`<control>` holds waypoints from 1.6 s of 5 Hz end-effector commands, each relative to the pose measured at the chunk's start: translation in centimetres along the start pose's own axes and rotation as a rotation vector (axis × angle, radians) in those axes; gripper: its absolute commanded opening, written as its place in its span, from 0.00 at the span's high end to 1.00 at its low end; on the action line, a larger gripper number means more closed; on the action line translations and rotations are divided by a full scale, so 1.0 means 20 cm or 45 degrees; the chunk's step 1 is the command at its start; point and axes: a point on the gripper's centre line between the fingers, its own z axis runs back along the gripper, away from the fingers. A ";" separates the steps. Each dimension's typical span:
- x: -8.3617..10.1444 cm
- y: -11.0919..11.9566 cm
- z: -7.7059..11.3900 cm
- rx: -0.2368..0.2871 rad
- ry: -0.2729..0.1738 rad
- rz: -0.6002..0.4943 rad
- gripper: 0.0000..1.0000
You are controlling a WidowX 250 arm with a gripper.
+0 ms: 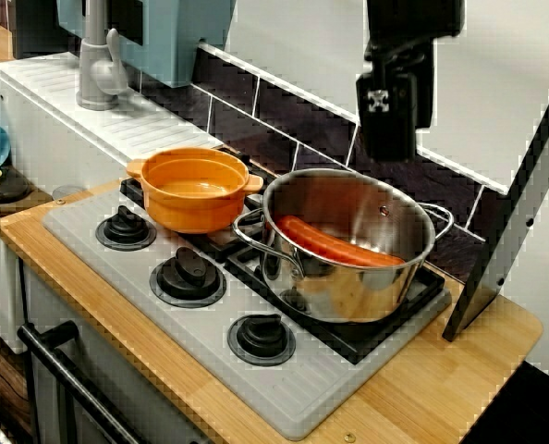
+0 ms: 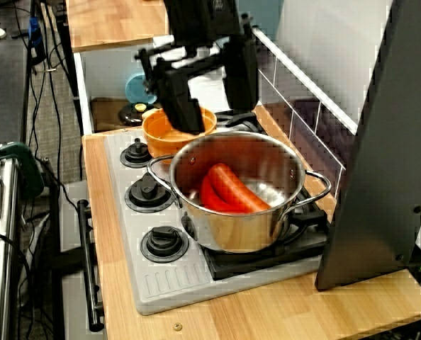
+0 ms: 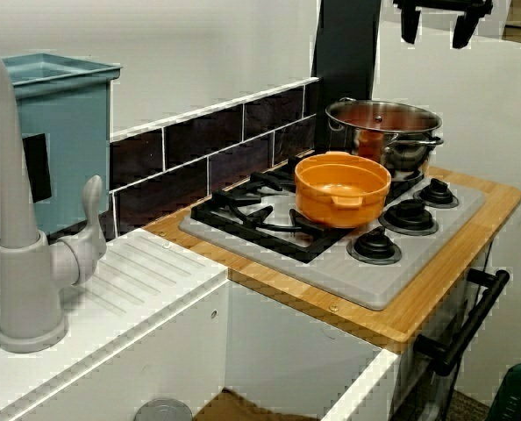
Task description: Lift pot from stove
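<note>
three black knobs (image 1: 189,275) are seen nearest, set along the front of the grey ridged panel of the stove (image 1: 284,388), which is sunk into a wooden counter (image 1: 441,388). behind the knobs, the orange pot (image 1: 193,188) is seated on the black grates (image 3: 243,210), empty, with its stubby handles out to the sides. just beside it, touching or nearly so, a larger steel pot (image 1: 353,245) is placed, and a red sausage-like piece (image 1: 335,245) is held inside. above and behind, the gripper (image 3: 436,24) is hung in the air, well clear of both pots; its two dark fingers (image 2: 184,106) are spread apart and nothing is gripped. farther back, dark tiles (image 1: 284,125) are seen.
</note>
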 end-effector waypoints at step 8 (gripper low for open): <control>-0.60 0.09 0.15 0.136 0.113 -0.091 0.00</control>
